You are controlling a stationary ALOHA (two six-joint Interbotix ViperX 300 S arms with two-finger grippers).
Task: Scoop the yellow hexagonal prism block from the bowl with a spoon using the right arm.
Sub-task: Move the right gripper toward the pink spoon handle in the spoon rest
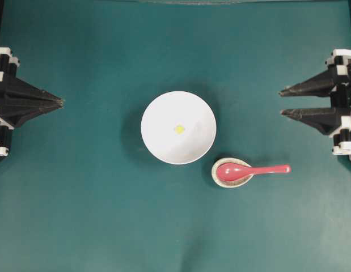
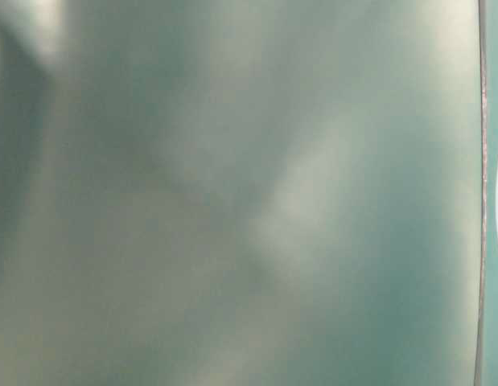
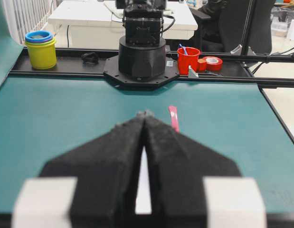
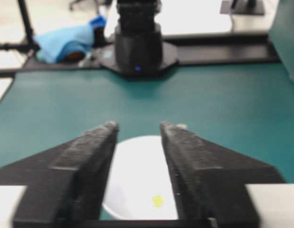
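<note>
Right now the tiny bright yellow hexagonal prism block sits in the middle of the large round white bowl, at the centre of the teal desk. Just beside the bowl, the glossy red-pink soup spoon lies with its scoop in a small speckled oval spoon rest, handle pointing toward the right pincer. That pincer's jaws stand wide apart, holding nothing. Over at the far edge, the left pincer is pressed together, also empty.

Overhead straight down on the bowl; facing wrist views low across it; table-level view blurred.
</note>
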